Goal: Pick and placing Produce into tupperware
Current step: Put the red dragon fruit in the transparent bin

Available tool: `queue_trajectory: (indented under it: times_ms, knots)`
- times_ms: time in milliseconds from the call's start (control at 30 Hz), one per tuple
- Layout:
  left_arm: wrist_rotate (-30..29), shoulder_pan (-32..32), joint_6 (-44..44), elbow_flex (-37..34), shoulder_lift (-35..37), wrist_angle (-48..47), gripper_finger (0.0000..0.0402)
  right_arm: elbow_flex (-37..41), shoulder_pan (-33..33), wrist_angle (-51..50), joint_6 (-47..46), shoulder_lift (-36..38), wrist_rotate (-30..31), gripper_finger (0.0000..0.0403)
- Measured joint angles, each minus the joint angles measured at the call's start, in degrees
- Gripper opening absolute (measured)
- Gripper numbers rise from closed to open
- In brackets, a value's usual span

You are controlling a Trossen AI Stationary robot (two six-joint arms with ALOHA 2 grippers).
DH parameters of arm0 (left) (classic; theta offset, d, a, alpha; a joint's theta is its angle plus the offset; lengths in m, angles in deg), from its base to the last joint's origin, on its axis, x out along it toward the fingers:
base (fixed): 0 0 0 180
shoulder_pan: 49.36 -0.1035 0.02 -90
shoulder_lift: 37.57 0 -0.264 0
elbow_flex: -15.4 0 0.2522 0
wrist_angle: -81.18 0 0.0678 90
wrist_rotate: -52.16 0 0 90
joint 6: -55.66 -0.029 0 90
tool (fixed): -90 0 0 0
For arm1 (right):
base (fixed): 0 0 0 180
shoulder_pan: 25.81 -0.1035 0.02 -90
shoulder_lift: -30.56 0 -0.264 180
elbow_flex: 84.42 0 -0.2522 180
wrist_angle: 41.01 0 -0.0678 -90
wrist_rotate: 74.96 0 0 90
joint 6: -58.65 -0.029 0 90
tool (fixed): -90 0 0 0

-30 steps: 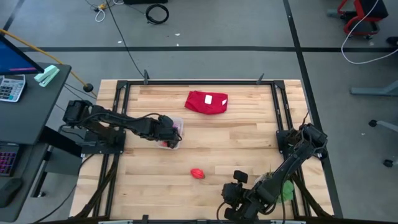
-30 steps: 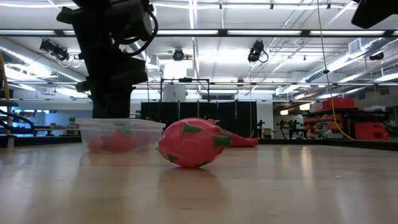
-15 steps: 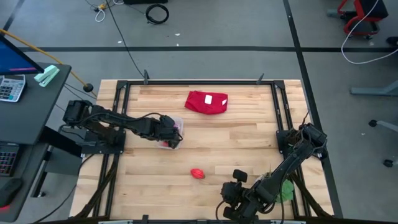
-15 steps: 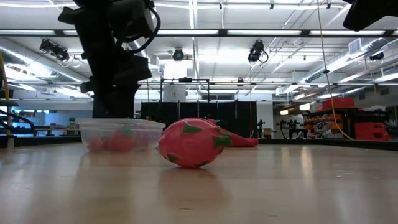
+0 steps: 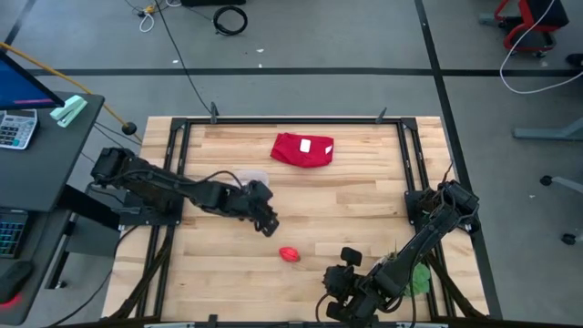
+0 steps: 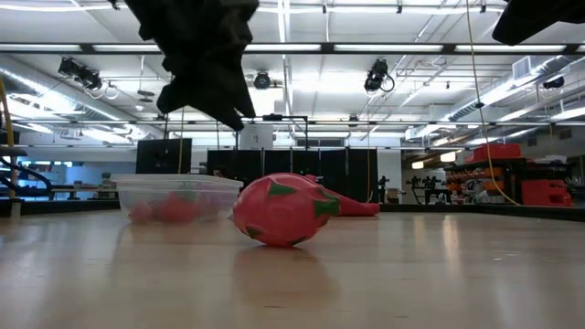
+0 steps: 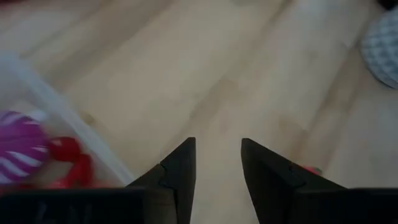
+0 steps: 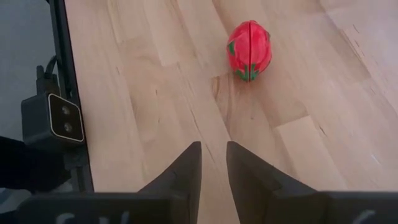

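Note:
The clear tupperware [image 7: 57,118] holds a purple piece [image 7: 22,142] and small red pieces [image 7: 69,154]; it rests by its base on the table [image 6: 174,196]. The larger red oval piece [image 5: 289,254] lies on the wood nearer the front edge [image 6: 283,211]. My left gripper [image 5: 265,220] hangs open and empty between the tub [image 5: 248,175] and the oval piece, just off the tub's near-right corner [image 7: 217,155]. My right gripper [image 8: 213,155] waits at the near edge with a narrow gap, pointing toward the oval piece [image 8: 250,51].
A folded red cloth with a white label [image 5: 303,148] lies near the far edge. A green plant [image 5: 419,278] sits at the near right corner by the right arm. The low camera box [image 8: 59,118] stands at the near edge. Bare wood surrounds the oval piece.
My left gripper has risen from over the tub and moved toward the table's near-right, toward the red oval piece. The tub and the pieces inside it have stayed in place.

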Motion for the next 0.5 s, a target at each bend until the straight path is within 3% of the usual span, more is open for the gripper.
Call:
queue_trajectory:
  times_ms: [233, 500]
  knots:
    - [-0.3, 5.8, -0.5, 0.0, 0.0, 0.3, 0.0139, 0.0, 0.0, 0.0, 0.0, 0.0, 0.0, 0.0083]
    - [-0.7, 8.0, -17.3, 0.0, 0.0, 0.6, 0.0129, 0.0, 0.0, 0.0, 0.0, 0.0, 0.0, 0.0083]
